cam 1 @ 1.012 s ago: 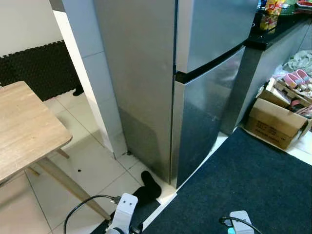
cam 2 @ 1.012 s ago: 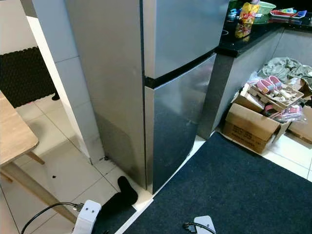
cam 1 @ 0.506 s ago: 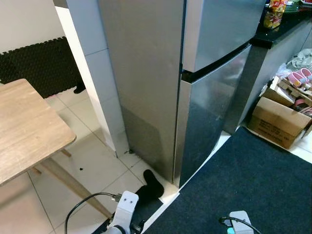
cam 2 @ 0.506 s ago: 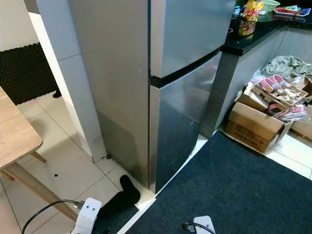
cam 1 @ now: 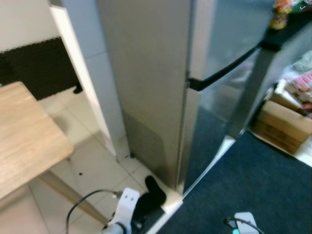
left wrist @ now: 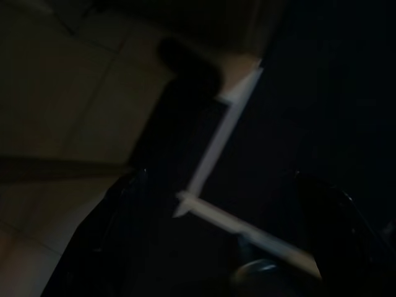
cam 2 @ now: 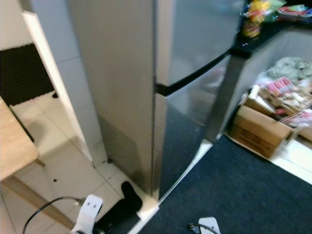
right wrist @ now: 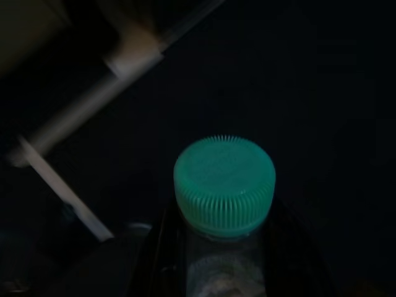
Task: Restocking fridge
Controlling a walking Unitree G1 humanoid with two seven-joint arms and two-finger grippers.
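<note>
Nearest, in the right wrist view: right gripper [right wrist: 223,260] clamped on a clear bottle [right wrist: 224,247] with a ribbed green cap [right wrist: 224,184], held above the dark blue mat [cam 2: 243,190] in front of the fridge [cam 1: 165,87]. Bottle body cut off by the frame edge, contents not readable. Left gripper [left wrist: 216,247] hanging low over the mat's pale edge and the tiles by the fridge's near corner; picture too dark to tell whether open or closed.

At the foot of the fridge's near corner, a black sock-like thing [cam 1: 151,195] lying half on tile, half on the mat. Left of the fridge, a light wooden table [cam 1: 24,141] with splayed legs, top cut off at the frame edge. Behind it, against the wall left of the fridge, a black textured panel [cam 2: 22,73].

Fridge itself tall, steel-grey, both doors shut, dark seam between upper and lower door. Right of the fridge, a cardboard box [cam 2: 261,129] of blurred, unidentifiable clutter on the floor, under a black counter [cam 2: 258,36] with a yellow packet [cam 2: 253,22]. Whole scene smeared by motion.
</note>
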